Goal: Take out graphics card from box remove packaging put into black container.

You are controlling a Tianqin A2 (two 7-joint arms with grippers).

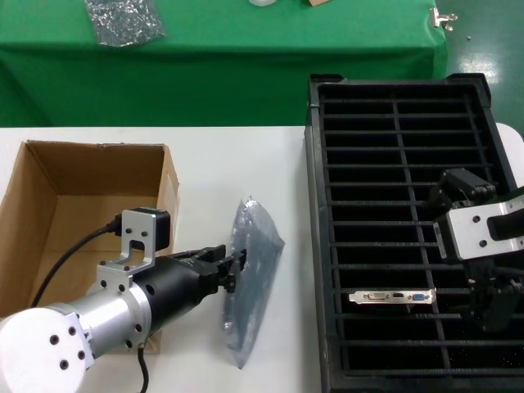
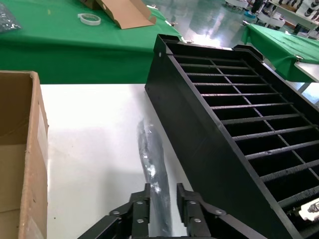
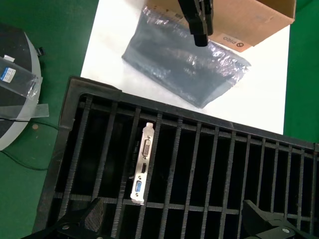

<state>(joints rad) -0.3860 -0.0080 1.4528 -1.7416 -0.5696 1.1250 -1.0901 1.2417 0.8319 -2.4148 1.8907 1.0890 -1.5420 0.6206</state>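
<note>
From the head view, your left gripper is letting go of the packaging on the white surface between the box and the black container. The left wrist view shows those jaws parted around the bag's edge. In the right wrist view, your right gripper hangs open above the graphics card, slotted in the container. Lifting carelessly could snag the bracket and tip the card.

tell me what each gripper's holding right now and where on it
The left gripper is letting go of the packaging at its long edge facing the box. The right gripper is open, holding nothing.
</note>
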